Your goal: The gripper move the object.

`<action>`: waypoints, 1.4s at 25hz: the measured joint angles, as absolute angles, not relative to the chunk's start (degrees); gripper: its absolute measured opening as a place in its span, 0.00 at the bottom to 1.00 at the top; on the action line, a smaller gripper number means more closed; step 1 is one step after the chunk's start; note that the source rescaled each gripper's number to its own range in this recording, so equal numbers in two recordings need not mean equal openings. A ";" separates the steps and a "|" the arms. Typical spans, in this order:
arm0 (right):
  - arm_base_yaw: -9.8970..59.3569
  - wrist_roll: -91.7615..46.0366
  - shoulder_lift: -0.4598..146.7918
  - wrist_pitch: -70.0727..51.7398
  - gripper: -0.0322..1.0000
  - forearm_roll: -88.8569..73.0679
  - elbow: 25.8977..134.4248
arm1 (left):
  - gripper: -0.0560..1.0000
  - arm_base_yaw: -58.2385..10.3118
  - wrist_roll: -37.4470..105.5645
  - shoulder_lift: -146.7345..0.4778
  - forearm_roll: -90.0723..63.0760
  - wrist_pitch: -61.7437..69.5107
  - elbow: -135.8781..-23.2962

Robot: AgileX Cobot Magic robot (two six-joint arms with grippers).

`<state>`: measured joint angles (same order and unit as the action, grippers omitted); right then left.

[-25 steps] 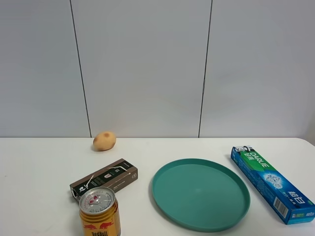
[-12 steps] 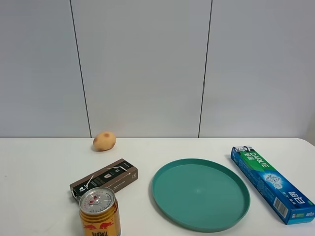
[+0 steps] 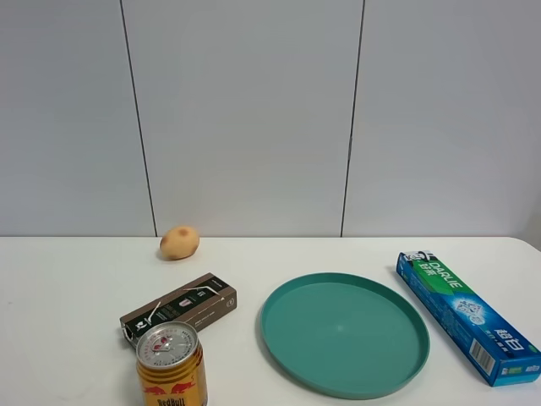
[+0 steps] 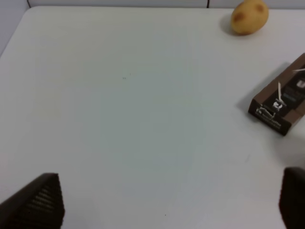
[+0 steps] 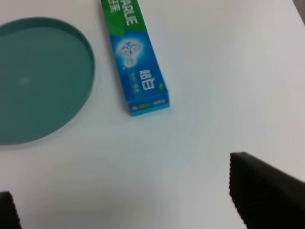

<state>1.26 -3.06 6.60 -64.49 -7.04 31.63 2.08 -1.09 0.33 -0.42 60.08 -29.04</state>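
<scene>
We see the toothpaste carton lying just right of the teal plate, untouched; both grippers' fingers spread wide, empty.

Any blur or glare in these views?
Exterior high: sharp, even light, soft shadows, toothpaste carton lettering readable. Right wrist: soft focus, carton print fuzzy, fingers blurred. Left wrist: mildly soft, brown box cut by the frame edge. No glare.

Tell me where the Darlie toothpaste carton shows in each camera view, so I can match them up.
Exterior high: toothpaste carton lies at the right edge, untouched.
Left wrist: not in view.
Right wrist: carton runs from the top edge towards the middle.
Shared landmark: the teal plate beside it.
</scene>
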 joint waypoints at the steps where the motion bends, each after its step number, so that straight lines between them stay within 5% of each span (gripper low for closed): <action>1: 1.26 -3.03 5.77 -63.64 0.89 -7.66 30.37 | 1.00 2.08 -1.09 0.33 -0.42 60.08 -29.04; 35: 1.26 2.74 -0.06 -60.78 0.89 -2.95 28.30 | 1.00 2.08 -1.09 0.33 -0.44 60.08 -29.04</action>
<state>1.26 2.74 -0.06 -60.78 -2.95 28.30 2.08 -1.09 0.33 -0.44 60.08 -29.04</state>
